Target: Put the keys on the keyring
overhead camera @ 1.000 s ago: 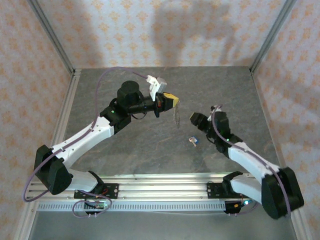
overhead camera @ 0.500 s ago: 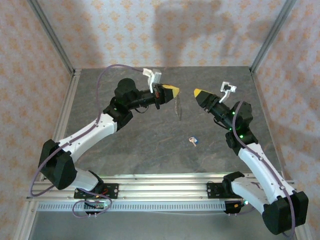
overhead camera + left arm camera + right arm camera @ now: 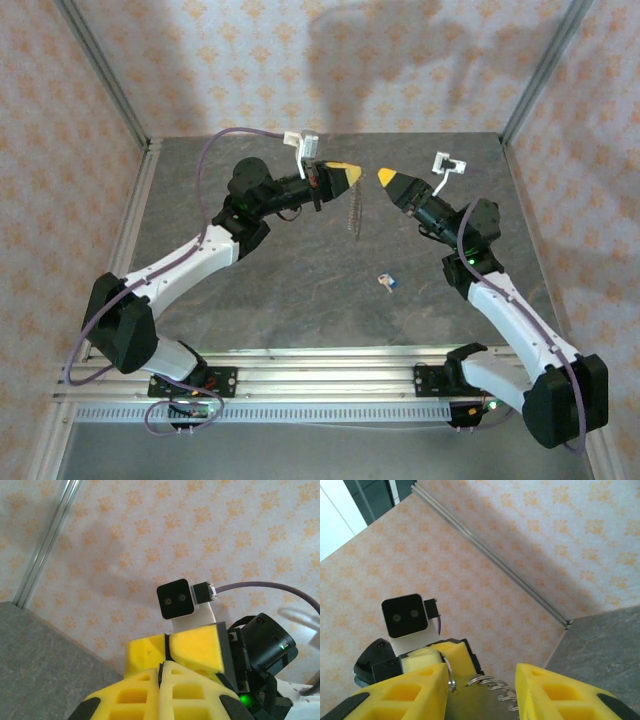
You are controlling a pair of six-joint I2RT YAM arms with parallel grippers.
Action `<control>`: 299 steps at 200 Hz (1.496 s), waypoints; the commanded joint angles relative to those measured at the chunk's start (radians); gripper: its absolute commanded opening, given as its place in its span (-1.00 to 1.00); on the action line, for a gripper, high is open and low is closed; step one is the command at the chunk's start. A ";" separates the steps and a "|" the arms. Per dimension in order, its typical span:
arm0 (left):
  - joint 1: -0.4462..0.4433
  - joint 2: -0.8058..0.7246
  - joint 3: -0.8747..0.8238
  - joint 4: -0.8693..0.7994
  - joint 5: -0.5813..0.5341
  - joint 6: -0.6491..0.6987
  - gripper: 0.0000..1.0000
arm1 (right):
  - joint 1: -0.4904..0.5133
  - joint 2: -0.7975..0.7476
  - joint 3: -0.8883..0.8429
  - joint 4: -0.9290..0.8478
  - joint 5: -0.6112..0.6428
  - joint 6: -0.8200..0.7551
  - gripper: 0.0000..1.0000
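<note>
Left gripper was clamped shut on the top of the keyring, the loop hanging under it. Right gripper sat just opposite, jaws apart, holding nothing. The blue key lay on the table, well apart from both.

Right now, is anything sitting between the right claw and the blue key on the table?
Nothing visible. The tiny blue-headed metal key lies alone on the grey table, with open space up to the raised, open right claw. The thin tan chain-like keyring hangs from the shut left claw, off to the side of that path.
</note>
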 commanded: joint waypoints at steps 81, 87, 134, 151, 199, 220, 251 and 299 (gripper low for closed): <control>-0.002 0.000 0.042 0.061 0.012 -0.007 -1.00 | 0.075 0.049 0.064 0.089 -0.005 -0.012 -0.37; -0.003 0.000 0.043 0.061 0.012 -0.007 -1.00 | 0.076 0.048 0.064 0.089 -0.005 -0.013 -0.39; -0.006 0.005 0.046 0.056 0.011 -0.003 -1.00 | 0.085 0.056 0.069 0.089 -0.009 -0.014 -0.49; -0.008 0.006 0.050 0.048 0.009 0.002 -1.00 | 0.087 0.060 0.071 0.091 -0.010 -0.014 -0.54; -0.012 0.010 0.052 0.039 0.009 0.011 -1.00 | 0.089 0.069 0.079 0.106 -0.016 -0.002 -0.68; -0.014 0.013 0.055 0.039 0.009 0.010 -1.00 | 0.090 0.078 0.082 0.119 -0.026 0.008 -0.77; -0.017 0.016 0.060 0.040 0.008 0.010 -1.00 | 0.090 0.082 0.083 0.119 -0.022 0.006 -1.00; -0.018 -0.019 0.036 0.002 -0.114 -0.001 -0.75 | 0.089 0.057 0.063 0.064 0.060 -0.031 -1.00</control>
